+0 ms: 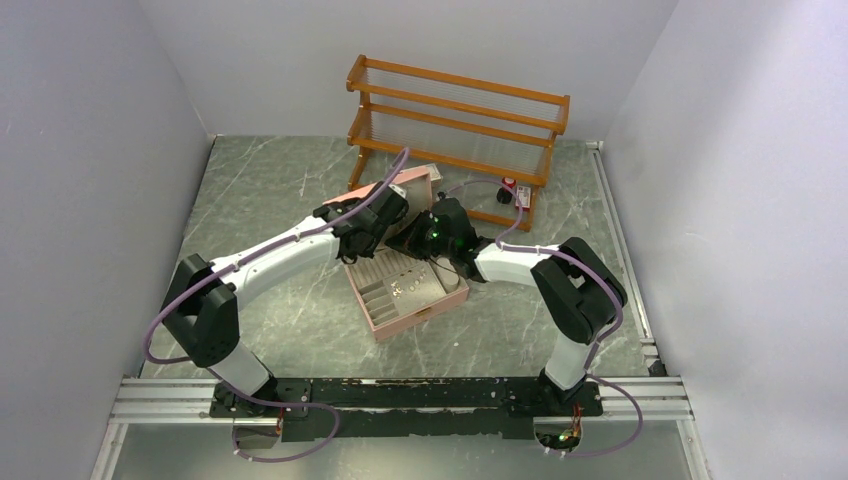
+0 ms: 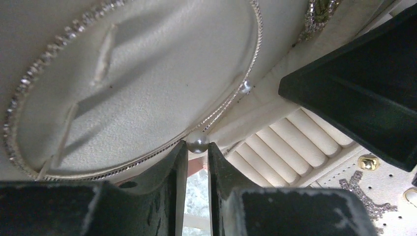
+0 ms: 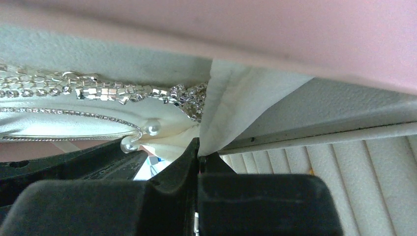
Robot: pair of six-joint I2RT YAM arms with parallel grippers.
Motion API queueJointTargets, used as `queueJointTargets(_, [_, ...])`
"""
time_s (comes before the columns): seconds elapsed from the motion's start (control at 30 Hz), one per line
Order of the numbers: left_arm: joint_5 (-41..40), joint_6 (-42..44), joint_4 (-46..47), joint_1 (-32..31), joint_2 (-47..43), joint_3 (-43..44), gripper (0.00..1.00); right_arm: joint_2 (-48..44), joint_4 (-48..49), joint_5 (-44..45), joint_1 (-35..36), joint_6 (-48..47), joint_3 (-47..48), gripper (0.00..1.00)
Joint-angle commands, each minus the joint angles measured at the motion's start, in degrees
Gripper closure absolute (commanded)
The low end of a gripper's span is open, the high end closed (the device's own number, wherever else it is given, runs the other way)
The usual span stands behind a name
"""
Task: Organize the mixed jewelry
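The pink jewelry box (image 1: pixel 402 318) stands open, its lid (image 1: pixel 392 187) upright. A thin silvery chain necklace (image 2: pixel 147 156) loops across the lid's cream lining. My left gripper (image 2: pixel 197 148) (image 1: pixel 383 232) has its tips against both sides of the necklace's pearl (image 2: pixel 197 142). A second pearl (image 2: pixel 246 87) hangs higher on the chain. My right gripper (image 3: pixel 200 150) (image 1: pixel 424 234) is shut on a white cloth flap (image 3: pixel 236 103) of the lining. A thicker sparkling chain (image 3: pixel 123 91) hangs down the lid's lining. Ring rolls (image 2: pixel 295 142), a gold earring (image 2: pixel 368 162) and a glittery piece (image 2: pixel 363 194) lie in the tray.
A wooden rack (image 1: pixel 455 120) stands behind the box, with a small red-and-black bottle (image 1: pixel 508 187) at its foot. Grey walls close in on both sides. The right gripper's black body (image 2: pixel 364 98) hangs close beside the left gripper's fingers.
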Motion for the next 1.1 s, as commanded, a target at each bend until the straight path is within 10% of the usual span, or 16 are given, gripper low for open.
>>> queueJointTargets(0.0, [-3.5,-0.2,1.3,0.3,0.3,3.1,0.76,-1.4,-3.0,-2.4,0.8,-0.9,-1.7,1.0])
queueJointTargets(1.07, [-0.9,0.7,4.1,0.3,-2.3,-0.6,0.69,-1.6,-2.1,-3.5,0.8,-0.4,-2.0,1.0])
